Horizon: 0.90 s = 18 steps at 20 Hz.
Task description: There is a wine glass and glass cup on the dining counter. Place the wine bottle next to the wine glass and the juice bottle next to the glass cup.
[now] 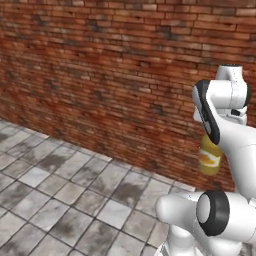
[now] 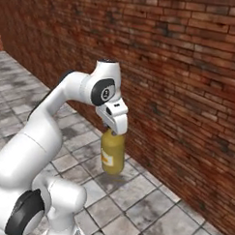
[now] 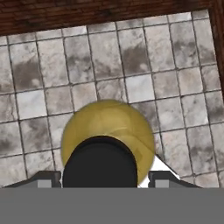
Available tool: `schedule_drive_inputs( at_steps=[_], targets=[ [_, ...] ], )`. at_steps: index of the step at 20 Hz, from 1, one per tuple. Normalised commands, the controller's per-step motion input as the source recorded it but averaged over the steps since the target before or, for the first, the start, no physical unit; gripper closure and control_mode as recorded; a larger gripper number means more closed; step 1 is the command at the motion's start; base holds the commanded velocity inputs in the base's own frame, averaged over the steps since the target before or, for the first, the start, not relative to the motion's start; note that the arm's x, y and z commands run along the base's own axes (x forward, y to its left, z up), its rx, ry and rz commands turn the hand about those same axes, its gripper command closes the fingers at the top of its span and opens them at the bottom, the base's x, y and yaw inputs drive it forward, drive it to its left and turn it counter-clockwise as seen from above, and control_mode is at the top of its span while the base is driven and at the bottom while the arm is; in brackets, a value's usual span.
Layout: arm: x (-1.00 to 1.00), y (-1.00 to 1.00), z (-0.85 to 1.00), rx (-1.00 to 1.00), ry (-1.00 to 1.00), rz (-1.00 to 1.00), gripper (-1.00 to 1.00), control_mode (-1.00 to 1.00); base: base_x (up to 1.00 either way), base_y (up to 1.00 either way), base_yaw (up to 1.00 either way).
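Observation:
My gripper (image 2: 114, 130) is shut on the top of the juice bottle (image 2: 112, 155), a squat yellow-orange bottle with an orange-and-white label. The bottle hangs upright in the air above the floor. In the left base view the juice bottle (image 1: 210, 158) shows partly behind my own forearm. In the hand view I look straight down on the juice bottle's (image 3: 109, 124) yellow shoulder and dark cap, with a fingertip (image 3: 47, 179) on either side. The wine bottle, wine glass, glass cup and dining counter are out of view.
A red brick wall (image 1: 110, 75) stands close ahead and runs across both base views. Grey stone floor tiles (image 1: 60, 195) lie below the hanging bottle, also seen as floor tiles (image 3: 131, 57) in the hand view.

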Motion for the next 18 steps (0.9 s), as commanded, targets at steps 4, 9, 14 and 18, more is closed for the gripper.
schedule_drive_inputs(
  at_steps=[4, 9, 14, 18],
  targets=[
    [0.0, 0.0, 0.0, 0.0, 0.0, 0.0, 1.0, 1.0, 0.76, 0.0, 0.41],
    [0.0, 0.0, 0.0, 0.0, 0.0, 0.0, 1.0, 1.0, 0.75, 0.0, 0.41],
    [0.0, 0.0, 0.0, 0.0, 0.0, 0.0, 1.0, 1.0, 0.79, 0.0, 0.37],
    [0.0, 0.0, 0.0, 0.0, 0.0, 0.0, 1.0, 1.0, 0.83, 0.0, 0.31]
  ],
)
